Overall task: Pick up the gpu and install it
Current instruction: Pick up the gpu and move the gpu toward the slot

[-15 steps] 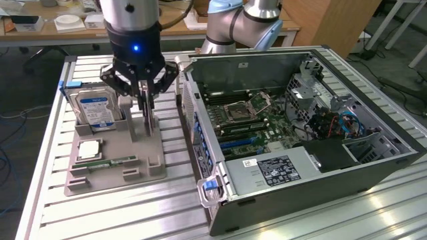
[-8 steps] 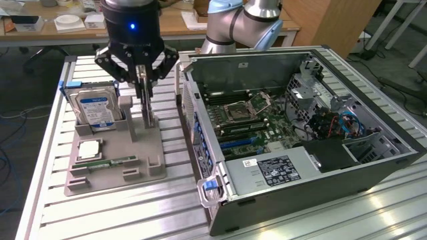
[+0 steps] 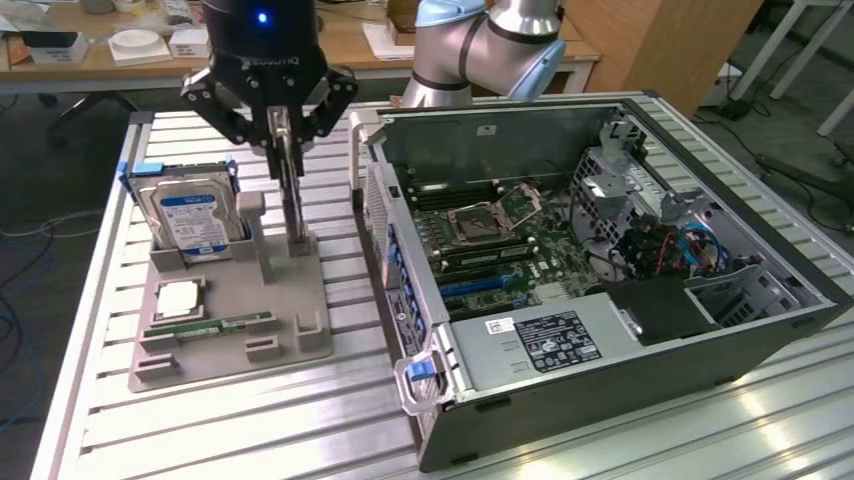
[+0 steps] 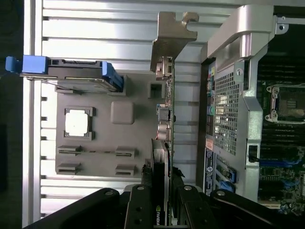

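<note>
The gpu [image 3: 292, 205] stands upright on its edge in a slot of the grey holder [image 3: 287, 300], beside the open computer case [image 3: 561, 130]. My gripper [image 3: 284, 140] comes down on the card's top edge, one finger against each face, and looks shut on it. In the wrist view the gpu [image 4: 167, 114] appears edge-on, its metal bracket at the far end, and my gripper [image 4: 161, 179] clamps the near end. The card's lower edge still sits in the holder [image 4: 124, 112].
The holder also carries a blue-and-white hard drive [image 3: 191, 215], a processor chip [image 3: 178, 298] and a green memory stick [image 3: 227, 323]. The case lies open on the slatted table [image 3: 267, 420], motherboard [image 3: 507, 250] exposed, its wall close to the card.
</note>
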You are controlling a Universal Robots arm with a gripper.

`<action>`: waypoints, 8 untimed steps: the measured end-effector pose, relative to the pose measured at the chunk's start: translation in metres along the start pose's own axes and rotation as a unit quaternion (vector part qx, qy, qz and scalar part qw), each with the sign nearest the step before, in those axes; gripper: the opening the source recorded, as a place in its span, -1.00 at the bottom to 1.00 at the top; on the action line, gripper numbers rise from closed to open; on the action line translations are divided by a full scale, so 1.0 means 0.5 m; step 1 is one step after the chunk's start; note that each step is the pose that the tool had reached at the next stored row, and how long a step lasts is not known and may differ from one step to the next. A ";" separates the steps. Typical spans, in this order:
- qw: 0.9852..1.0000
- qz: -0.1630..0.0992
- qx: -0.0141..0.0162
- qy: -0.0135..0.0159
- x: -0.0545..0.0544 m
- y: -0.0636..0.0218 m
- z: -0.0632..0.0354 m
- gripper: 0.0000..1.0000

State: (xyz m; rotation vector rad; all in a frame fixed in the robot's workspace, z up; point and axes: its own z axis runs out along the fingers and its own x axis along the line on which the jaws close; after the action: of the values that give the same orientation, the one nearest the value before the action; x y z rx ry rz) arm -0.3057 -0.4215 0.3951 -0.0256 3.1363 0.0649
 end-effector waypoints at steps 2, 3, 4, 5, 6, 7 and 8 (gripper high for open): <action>1.000 -0.002 0.000 0.000 0.000 0.001 -0.015 -0.48; 1.000 -0.002 0.000 0.000 0.000 0.001 -0.023 -0.48; 1.000 -0.002 0.000 0.000 0.000 0.001 -0.031 -0.48; 1.000 -0.002 0.000 0.000 0.000 0.002 -0.039 -0.48; 1.000 -0.003 0.000 0.000 0.000 0.002 -0.045 -0.48; 1.000 -0.003 0.000 0.000 -0.002 0.002 -0.045 -0.48; 1.000 -0.003 0.000 0.000 -0.005 0.002 -0.045 -0.48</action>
State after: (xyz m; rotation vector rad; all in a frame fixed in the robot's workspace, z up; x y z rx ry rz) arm -0.3031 -0.4215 0.4176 -0.0346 3.1363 0.0650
